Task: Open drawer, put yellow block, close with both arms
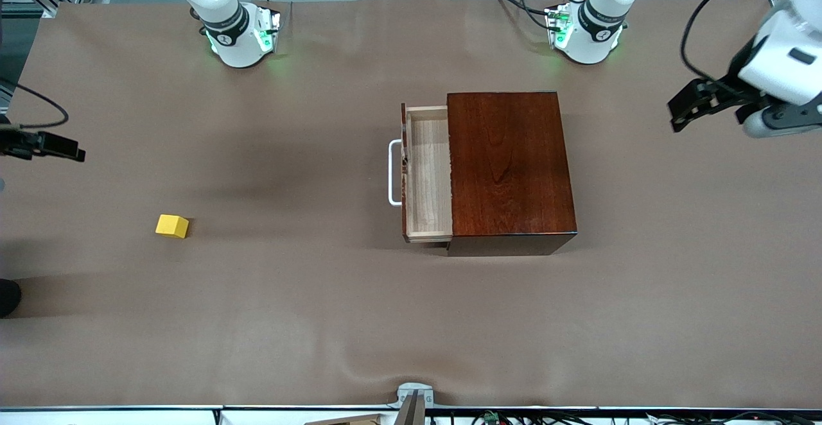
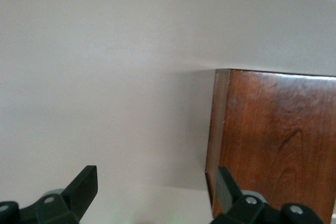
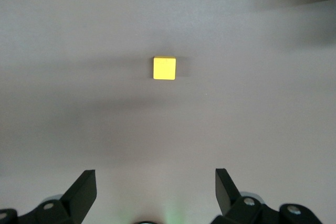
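Presently, yellow block [image 3: 164, 68] lies on the table near the right arm's end: light, rigid, grasped across flat faces; right gripper [image 3: 156, 186] and left gripper [image 2: 157, 184] both spread, empty.

Glossy, dark reddish wooden box [image 1: 510, 162] with visible grain; drawer [image 1: 429, 178] lined in pale, matt, unfinished-looking wood, with a smooth white bar handle [image 1: 393, 173]. Smooth brown table top, slightly shiny. Yellow block [image 1: 172, 226]: smooth, plain, matt faces.
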Available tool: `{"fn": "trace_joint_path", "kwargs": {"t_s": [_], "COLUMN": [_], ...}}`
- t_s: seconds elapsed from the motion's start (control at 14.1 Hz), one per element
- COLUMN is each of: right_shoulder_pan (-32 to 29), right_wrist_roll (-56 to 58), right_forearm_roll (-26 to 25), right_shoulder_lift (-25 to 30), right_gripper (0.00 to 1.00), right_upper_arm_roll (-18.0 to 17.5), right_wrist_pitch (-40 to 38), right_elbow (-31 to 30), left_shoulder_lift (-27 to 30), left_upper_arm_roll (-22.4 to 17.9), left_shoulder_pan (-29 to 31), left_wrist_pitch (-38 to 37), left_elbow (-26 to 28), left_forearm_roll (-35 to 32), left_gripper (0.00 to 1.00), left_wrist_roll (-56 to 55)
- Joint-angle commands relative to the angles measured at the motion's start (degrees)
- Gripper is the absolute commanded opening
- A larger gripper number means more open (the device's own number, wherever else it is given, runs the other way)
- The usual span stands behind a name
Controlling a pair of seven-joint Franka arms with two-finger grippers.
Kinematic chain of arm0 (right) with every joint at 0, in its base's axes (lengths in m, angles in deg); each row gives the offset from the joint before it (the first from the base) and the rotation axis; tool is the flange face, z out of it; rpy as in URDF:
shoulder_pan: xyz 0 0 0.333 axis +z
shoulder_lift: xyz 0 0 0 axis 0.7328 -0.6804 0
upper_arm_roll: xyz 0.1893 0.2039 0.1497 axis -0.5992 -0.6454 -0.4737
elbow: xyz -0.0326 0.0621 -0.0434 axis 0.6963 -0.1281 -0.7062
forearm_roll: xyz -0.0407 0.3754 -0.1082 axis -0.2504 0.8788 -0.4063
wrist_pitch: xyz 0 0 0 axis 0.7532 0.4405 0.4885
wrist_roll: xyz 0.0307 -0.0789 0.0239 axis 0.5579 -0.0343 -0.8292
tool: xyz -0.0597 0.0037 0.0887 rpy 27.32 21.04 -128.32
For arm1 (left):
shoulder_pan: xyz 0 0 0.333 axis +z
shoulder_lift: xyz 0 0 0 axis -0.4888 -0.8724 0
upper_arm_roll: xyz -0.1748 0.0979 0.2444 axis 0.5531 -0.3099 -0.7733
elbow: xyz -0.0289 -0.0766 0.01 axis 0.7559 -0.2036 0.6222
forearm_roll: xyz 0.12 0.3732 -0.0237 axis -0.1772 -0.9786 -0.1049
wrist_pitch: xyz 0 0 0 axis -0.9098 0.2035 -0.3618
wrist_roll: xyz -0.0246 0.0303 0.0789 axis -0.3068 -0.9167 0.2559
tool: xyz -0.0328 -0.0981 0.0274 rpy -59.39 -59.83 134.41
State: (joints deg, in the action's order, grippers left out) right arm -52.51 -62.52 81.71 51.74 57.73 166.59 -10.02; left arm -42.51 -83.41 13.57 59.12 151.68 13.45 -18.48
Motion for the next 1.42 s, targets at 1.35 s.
{"fn": "trace_joint_path", "kwargs": {"t_s": [1.35], "right_shoulder_pan": [-2.9], "right_wrist_roll": [-0.1], "right_forearm_roll": [2.7], "right_shoulder_lift": [-14.3], "right_gripper": [1.0], "right_upper_arm_roll": [-0.8], "right_wrist_pitch": [17.5], "right_elbow": [-6.2], "left_shoulder_lift": [7.6], "left_upper_arm_roll": [-0.7], "left_shoulder_pan": [1.4], "left_wrist_pitch": [0.9], "left_elbow": [9.2], "left_forearm_roll": [-0.4], "left_gripper": [1.0], "left_wrist_roll": [11.0]}}
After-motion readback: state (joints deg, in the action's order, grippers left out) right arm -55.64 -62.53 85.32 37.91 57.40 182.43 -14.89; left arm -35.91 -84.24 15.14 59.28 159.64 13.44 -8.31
